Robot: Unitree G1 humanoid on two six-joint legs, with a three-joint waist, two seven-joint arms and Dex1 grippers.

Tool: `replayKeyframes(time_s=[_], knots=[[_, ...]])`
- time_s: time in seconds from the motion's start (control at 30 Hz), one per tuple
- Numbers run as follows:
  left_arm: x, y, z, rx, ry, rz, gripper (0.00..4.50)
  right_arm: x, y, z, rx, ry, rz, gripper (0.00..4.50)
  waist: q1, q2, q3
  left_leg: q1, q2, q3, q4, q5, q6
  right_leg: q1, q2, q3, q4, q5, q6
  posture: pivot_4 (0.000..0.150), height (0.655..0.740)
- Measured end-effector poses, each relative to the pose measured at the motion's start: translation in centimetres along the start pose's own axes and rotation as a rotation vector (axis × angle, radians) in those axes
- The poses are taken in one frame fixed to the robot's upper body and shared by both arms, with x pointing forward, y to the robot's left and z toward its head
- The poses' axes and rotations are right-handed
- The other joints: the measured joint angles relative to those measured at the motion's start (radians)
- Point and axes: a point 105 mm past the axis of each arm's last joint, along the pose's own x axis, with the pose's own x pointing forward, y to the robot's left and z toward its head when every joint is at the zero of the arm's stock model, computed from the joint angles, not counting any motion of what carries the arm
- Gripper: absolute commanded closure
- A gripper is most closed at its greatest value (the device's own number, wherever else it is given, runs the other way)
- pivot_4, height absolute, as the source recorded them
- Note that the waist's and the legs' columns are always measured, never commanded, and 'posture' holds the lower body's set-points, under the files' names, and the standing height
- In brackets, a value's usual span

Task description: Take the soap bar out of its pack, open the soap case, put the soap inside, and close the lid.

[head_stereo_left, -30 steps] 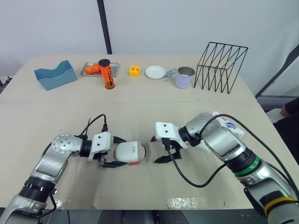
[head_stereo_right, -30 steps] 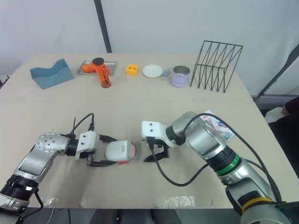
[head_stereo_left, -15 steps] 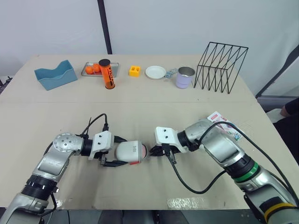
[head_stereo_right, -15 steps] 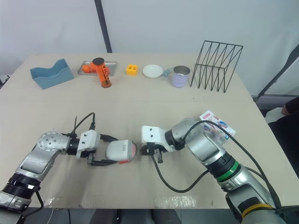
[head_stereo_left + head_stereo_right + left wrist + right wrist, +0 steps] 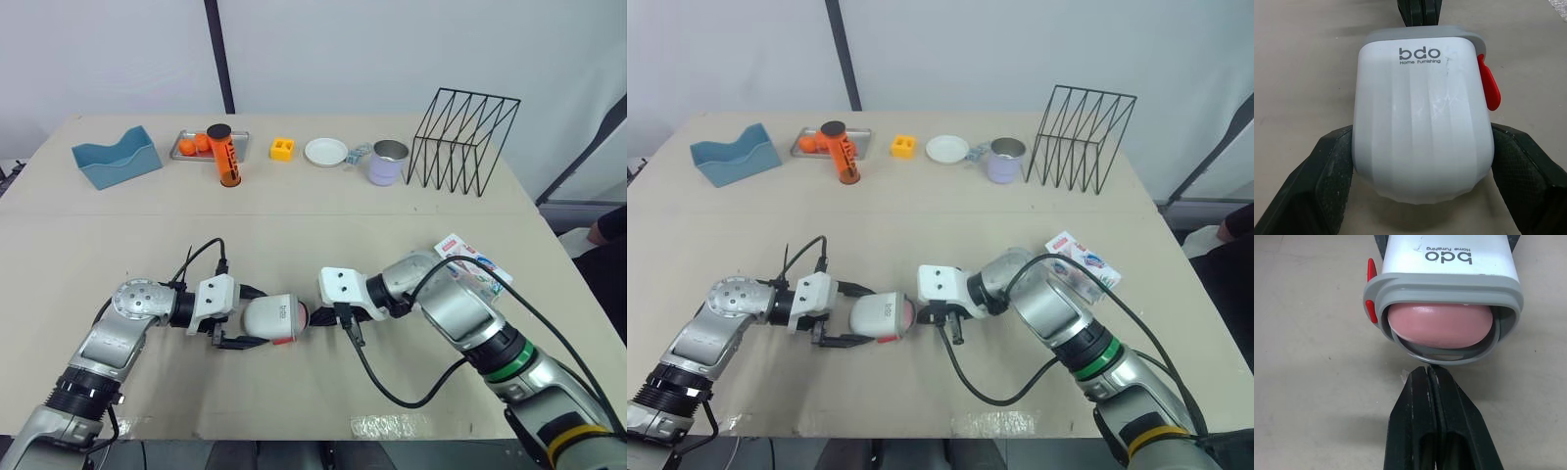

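1. The soap case (image 5: pixel 272 319) lay on its side on the tabletop (image 5: pixel 294 225), white-bodied with a grey rim. Its open mouth faced the right arm.
2. The left arm reached in from the case's left with the elbow bent. The forearm ran low over the tabletop and the wrist pointed straight at the closed end of the case.
3. The left fingers (image 5: pixel 1327 181) were spread wide enough to take the case's rounded end between them. One pad pressed each flank, so the case was gripped firmly.
4. The soap bar (image 5: pixel 1440 325), pink and smooth, sat inside the case and showed through the mouth, just within the grey rim.
5. A red tab (image 5: pixel 1371 311) stuck out from one side of the rim. A curved grey piece jutted from the mouth on the side toward the right arm; I could not tell whether it was the lid.
6. The right arm came in from the case's right, the forearm sweeping across the tabletop and the wrist levelled at the mouth.
7. The right fingers (image 5: pixel 1428 374) were pressed flat together and held nothing. Their tips sat just beside the curved grey piece; whether they touched it I could not tell.
8. The soap pack (image 5: pixel 470 262) lay on the tabletop well to the case's right, beyond the right forearm.
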Motion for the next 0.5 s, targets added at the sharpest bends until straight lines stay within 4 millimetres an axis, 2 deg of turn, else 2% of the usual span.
replayKeyframes(time_s=[0.13,0.2,0.27,0.37,0.5], knots=[[0.1,0.1,0.1,0.0,-0.006,0.007,0.78,-0.3,-0.2,-0.1,-0.002,0.009,-0.007,4.45,0.0,0.0,0.0,0.0,0.0,0.0,0.0,0.0,0.0,0.0,0.0,0.0,0.0,0.0,0.0,0.15,0.74],[0.2,0.1,0.1,0.001,-0.01,0.012,0.78,-1.3,-0.5,-0.6,0.009,0.015,-0.032,4.45,0.001,0.0,0.0,-0.001,-0.001,0.0,0.0,0.0,0.0,0.0,-0.001,0.0,0.0,0.0,0.001,0.15,0.74],[0.3,0.1,0.1,0.009,-0.013,0.017,0.78,-3.4,-1.1,-1.4,0.033,0.025,-0.084,4.45,0.003,0.0,0.0,-0.001,-0.001,-0.001,0.0,0.0,0.0,0.0,-0.001,0.0,0.0,0.0,0.001,0.15,0.74],[0.3,0.3,0.2,0.014,-0.019,0.031,0.78,-5.5,-1.4,-2.0,0.053,0.016,-0.126,4.45,0.002,0.0,0.0,-0.001,-0.001,-0.001,0.0,0.0,0.0,0.0,-0.001,0.0,0.0,0.0,0.001,0.15,0.74],[0.4,0.4,0.2,0.014,-0.025,0.049,0.78,-6.6,-0.9,-2.5,0.084,-0.025,-0.129,4.45,-0.001,0.0,0.0,0.0,-0.001,0.0,0.0,0.0,0.0,0.0,0.0,0.0,0.0,0.0,0.0,0.15,0.74]])
